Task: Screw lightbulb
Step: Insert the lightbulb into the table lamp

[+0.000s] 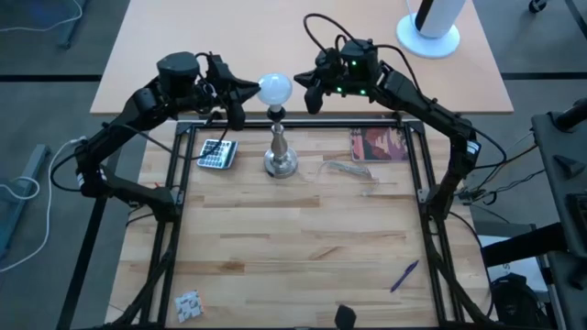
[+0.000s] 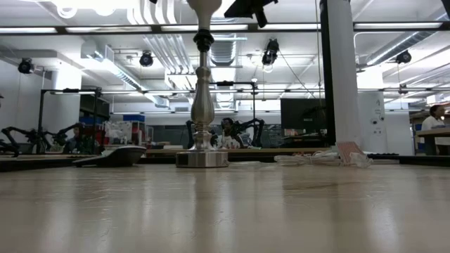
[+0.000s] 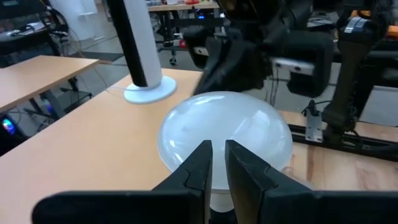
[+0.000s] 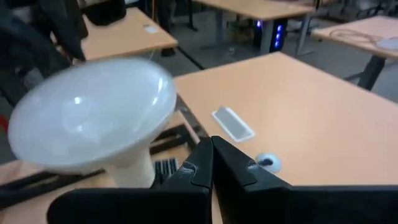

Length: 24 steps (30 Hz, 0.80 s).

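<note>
The lightbulb (image 1: pixel 274 88) sits atop the silver stand (image 1: pixel 280 152). Left gripper (image 1: pixel 246 92) fingers stand slightly apart beside it; right gripper (image 1: pixel 308 91) fingers are together opposite. A calculator (image 1: pixel 217 153) lies nearby.

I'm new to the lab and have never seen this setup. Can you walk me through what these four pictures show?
It is a robot with two dark arms at a wooden table. One picture looks straight down, one looks level across the table top, and two come from cameras on the arms' wrists. In the middle stands a silver lamp stand with a white lightbulb on top. The left gripper and the right gripper hover on either side of the bulb; the left one's fingers are nearly closed with a narrow gap, the right one is shut, and neither clearly holds the bulb. Also on the table: a calculator, a reddish booklet, some clear plastic wrapping and a purple pen.
</note>
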Motion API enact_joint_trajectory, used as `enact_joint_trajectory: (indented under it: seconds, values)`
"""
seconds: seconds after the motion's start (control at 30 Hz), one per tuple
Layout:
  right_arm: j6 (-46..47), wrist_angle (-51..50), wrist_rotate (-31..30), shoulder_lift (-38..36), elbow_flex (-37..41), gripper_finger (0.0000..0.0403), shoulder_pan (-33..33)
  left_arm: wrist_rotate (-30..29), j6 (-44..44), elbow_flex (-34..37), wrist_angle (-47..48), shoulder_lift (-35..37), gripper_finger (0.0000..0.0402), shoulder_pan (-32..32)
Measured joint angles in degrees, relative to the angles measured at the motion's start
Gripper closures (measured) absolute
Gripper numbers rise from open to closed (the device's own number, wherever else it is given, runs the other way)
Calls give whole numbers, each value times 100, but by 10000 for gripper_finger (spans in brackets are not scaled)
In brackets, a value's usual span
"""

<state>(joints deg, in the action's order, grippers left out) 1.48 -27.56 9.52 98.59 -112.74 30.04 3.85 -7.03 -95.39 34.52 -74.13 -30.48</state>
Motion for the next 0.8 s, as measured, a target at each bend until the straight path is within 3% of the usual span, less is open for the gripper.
enact_joint_trajectory:
  seconds: [0.57, 0.8]
  values:
    - [147, 373, 92, -226, 274, 403, 37, -412, -358, -299, -43, 57, 359, -20]
    - [-146, 817, 293, -272, 280, 403, -4, 151, -406, -328, 398, 70, 362, -22]
